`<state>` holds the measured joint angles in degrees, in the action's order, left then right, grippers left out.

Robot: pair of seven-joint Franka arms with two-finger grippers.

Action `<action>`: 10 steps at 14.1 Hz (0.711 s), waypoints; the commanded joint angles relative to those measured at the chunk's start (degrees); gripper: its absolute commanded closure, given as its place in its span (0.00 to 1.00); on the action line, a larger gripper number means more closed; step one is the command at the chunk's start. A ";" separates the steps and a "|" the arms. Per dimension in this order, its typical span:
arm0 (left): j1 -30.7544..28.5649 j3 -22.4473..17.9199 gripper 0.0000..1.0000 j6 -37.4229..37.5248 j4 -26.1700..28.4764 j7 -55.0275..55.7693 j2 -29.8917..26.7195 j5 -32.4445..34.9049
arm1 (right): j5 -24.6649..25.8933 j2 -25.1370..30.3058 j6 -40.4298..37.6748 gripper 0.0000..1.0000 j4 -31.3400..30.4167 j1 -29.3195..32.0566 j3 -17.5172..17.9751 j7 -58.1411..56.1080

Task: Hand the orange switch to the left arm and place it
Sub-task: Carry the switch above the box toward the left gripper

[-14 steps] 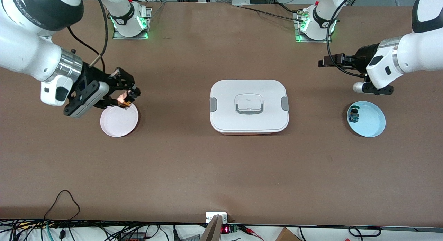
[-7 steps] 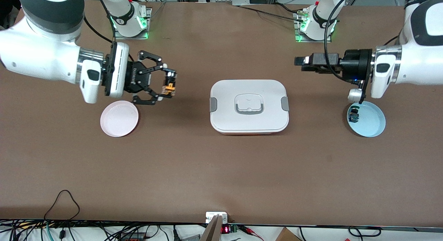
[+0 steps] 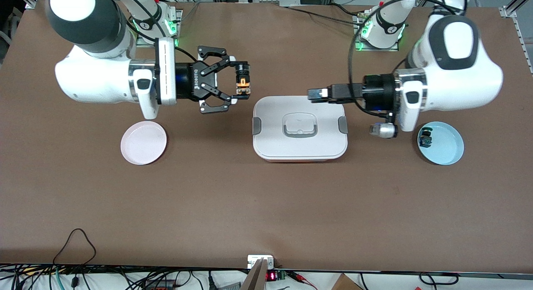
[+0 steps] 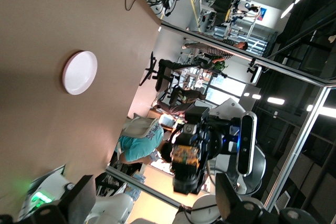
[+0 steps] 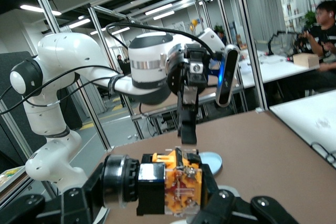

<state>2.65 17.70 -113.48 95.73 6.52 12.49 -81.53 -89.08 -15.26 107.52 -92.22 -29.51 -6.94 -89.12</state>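
Note:
The orange switch [image 3: 242, 83], a black body with an orange block, is pinched in my right gripper [image 3: 241, 84], which is shut on it over bare table beside the box [image 3: 300, 150], toward the right arm's end. In the right wrist view the switch [image 5: 168, 184] fills the space between the jaws of my right gripper [image 5: 163, 195]. My left gripper [image 3: 318, 93] hangs over the box's rim on the robots' side, pointing at the switch. It is open, its fingers [image 4: 79, 203] wide apart with nothing between them. The left wrist view shows the switch [image 4: 186, 157] a short way off.
A pink plate [image 3: 143, 142] lies bare toward the right arm's end. A light blue plate [image 3: 445, 150] toward the left arm's end holds a small blue and green switch [image 3: 425, 138]. Cables run along the table's edge nearest the front camera.
The right gripper has carried the switch up from over the pink plate toward the box. The left gripper has swung in from near the blue plate to over the box's rim.

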 commanded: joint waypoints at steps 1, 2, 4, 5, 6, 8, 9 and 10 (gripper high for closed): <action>-0.27 2.94 0.00 -2.88 0.15 -2.03 -0.10 -1.88 | -4.86 -0.91 0.41 1.00 -0.41 -0.90 -0.36 -6.15; -0.19 3.74 0.00 -3.15 0.15 -2.03 0.08 -2.31 | -5.04 -0.91 0.41 1.00 -0.41 -1.34 -0.44 -6.33; 0.25 5.49 0.00 -6.04 0.24 -2.12 0.25 -3.55 | -5.13 -0.91 0.67 1.00 -0.15 -1.87 -0.36 -6.60; 0.86 5.68 0.00 -7.62 0.15 -2.12 0.69 -3.63 | -5.13 -0.91 1.19 1.00 -0.15 -2.13 -0.44 -6.95; 1.83 5.68 0.00 -8.50 -0.11 -2.12 0.96 -3.90 | -5.22 -0.91 1.28 1.00 -0.06 -2.39 -0.36 -7.12; 2.71 5.76 0.00 -8.69 -0.37 -2.21 1.66 -4.69 | -5.14 -1.09 1.90 1.00 -0.06 -2.66 -0.36 -7.12; 3.15 5.68 0.00 -8.77 -0.37 -2.73 1.75 -4.78 | -5.22 -1.26 2.16 1.00 -0.06 -2.75 -0.36 -7.12; 3.16 5.68 0.02 -8.77 -0.37 -3.43 1.66 -4.78 | -5.22 -1.35 2.34 1.00 -0.06 -3.27 -0.44 -7.12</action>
<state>5.22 23.39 -121.44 95.82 5.71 13.62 -84.35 -92.71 -16.69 108.91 -92.25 -31.60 -6.95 -95.13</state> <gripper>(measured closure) 0.000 0.278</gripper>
